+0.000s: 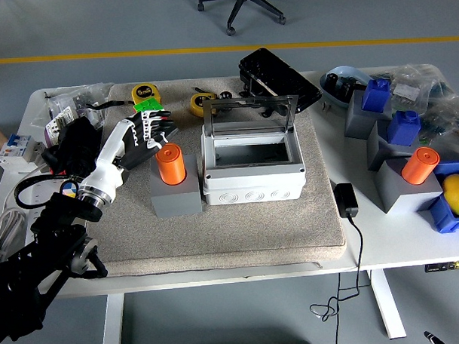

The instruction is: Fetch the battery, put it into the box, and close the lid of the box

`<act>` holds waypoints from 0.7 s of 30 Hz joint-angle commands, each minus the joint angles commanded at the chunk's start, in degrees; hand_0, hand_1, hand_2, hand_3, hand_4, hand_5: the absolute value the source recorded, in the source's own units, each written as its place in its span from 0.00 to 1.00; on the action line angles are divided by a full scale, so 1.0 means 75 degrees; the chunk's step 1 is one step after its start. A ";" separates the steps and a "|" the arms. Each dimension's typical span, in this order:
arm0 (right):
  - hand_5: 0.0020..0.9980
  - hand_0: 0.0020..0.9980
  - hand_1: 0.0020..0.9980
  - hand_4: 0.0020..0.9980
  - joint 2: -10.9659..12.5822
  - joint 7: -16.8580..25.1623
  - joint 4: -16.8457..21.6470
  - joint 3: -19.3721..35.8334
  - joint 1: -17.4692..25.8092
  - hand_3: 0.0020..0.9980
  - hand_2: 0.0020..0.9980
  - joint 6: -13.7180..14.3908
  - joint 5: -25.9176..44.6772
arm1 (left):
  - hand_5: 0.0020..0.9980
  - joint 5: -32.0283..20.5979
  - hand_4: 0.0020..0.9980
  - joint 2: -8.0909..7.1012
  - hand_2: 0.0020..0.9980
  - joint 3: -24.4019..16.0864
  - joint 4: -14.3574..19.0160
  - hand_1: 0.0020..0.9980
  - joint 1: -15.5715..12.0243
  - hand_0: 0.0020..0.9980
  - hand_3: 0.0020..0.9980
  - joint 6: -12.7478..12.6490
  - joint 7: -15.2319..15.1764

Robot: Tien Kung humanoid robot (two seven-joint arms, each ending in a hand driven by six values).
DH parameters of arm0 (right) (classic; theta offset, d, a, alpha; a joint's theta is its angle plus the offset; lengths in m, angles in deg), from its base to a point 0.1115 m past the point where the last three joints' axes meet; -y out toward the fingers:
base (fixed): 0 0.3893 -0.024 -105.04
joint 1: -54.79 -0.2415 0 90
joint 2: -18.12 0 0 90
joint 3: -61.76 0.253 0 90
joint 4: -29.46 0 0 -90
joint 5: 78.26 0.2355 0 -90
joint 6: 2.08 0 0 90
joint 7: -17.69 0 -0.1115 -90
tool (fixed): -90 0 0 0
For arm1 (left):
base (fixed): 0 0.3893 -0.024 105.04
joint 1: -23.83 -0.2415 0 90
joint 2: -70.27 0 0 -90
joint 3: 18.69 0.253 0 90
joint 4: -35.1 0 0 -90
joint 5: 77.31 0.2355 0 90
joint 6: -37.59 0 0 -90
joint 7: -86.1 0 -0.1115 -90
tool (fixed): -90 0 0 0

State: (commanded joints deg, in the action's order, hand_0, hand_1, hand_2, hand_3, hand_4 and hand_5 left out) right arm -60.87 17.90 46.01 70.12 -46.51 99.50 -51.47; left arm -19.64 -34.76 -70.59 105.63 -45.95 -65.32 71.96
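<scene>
Battery [170,163] upright on grey block, axis vert | left hand [147,133] beside, fingers spread, empty

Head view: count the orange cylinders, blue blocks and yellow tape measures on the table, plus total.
Orange cylinders: 2 (one by the left robot hand, one at right)
Blue blocks: 2 ()
Yellow tape measures: 2 ()
Total: 6

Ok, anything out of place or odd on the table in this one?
Nothing in the work area: the box sits square on the mat, lid up, and the orange battery stands upright on its grey block, with the left hand at it. Only the table's far edges are cluttered.
</scene>
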 joint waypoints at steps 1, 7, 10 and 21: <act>0.44 0.68 0.65 0.88 0.0001 -0.0002 -0.0001 -0.0002 0.0003 0.55 0.67 -0.0001 0.0002 | 0.46 0.0007 1.00 0.0000 0.66 0.0030 -0.0006 0.71 0.0003 0.75 0.68 -0.0009 -0.0012; 0.44 0.68 0.65 0.88 -0.0017 0.0017 0.0004 0.0037 0.0012 0.55 0.67 0.0009 -0.0025 | 0.42 0.0049 1.00 0.0042 0.66 0.0276 -0.0117 0.70 -0.0002 0.74 0.66 -0.0078 -0.0125; 0.44 0.68 0.65 0.88 -0.0033 0.0032 0.0001 0.0061 0.0014 0.55 0.67 0.0011 -0.0008 | 0.39 0.0098 1.00 0.0054 0.64 0.0402 -0.0211 0.70 0.0036 0.73 0.64 -0.0125 -0.0193; 0.44 0.68 0.65 0.88 -0.0029 0.0029 0.0003 0.0096 0.0020 0.55 0.67 0.0011 -0.0004 | 0.12 0.0184 1.00 0.0088 0.58 0.0696 -0.0402 0.60 0.0125 0.65 0.57 -0.0412 -0.0252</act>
State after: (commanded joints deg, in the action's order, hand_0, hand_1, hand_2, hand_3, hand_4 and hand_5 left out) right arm -61.08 18.12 46.03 70.84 -46.36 99.58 -51.50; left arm -18.26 -34.10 -65.37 102.61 -45.01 -68.41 70.06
